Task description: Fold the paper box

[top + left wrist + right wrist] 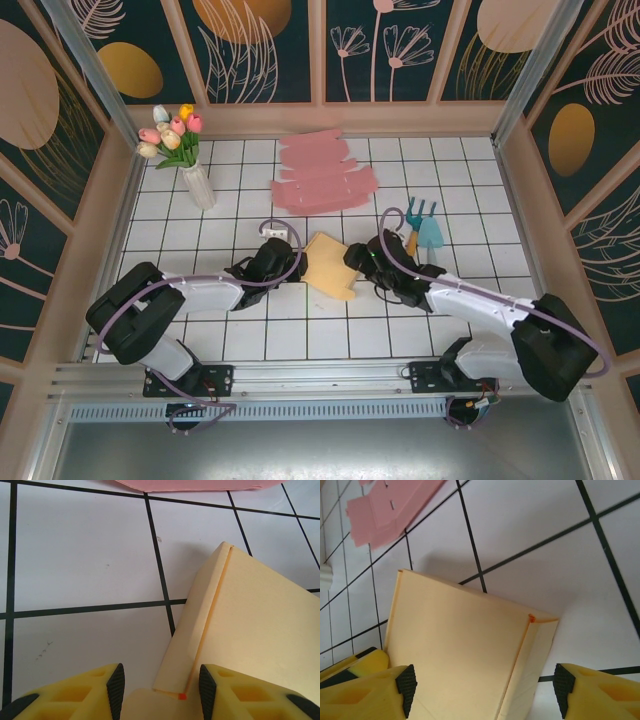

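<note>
Left claw (158, 680) stands part way apart, with the turned-up side flap of the yellow paper box (260, 625) between its pads. Whether they actually pinch it I cannot tell. Right claw (482, 685) is wide apart and straddles the other side of the box. One pad is above the flat panel, and the other is just clear of the narrow raised wall.

The step in hand looks like pressing the side walls up along their creases. To do it well, the left claw should act as a steady anchor while the right closes squarely across its crease. It should close slowly, so the thin paper neither buckles nor slides.

The box lies on the white-tiled counter (75, 555), about midway between the side edges and a little toward the near edge. Its long axis appears to run from near edge to far edge, skewed, with the far end leaning toward the far-left corner. Pink cardboard sheets (322, 172) lie well apart by the far edge.
</note>
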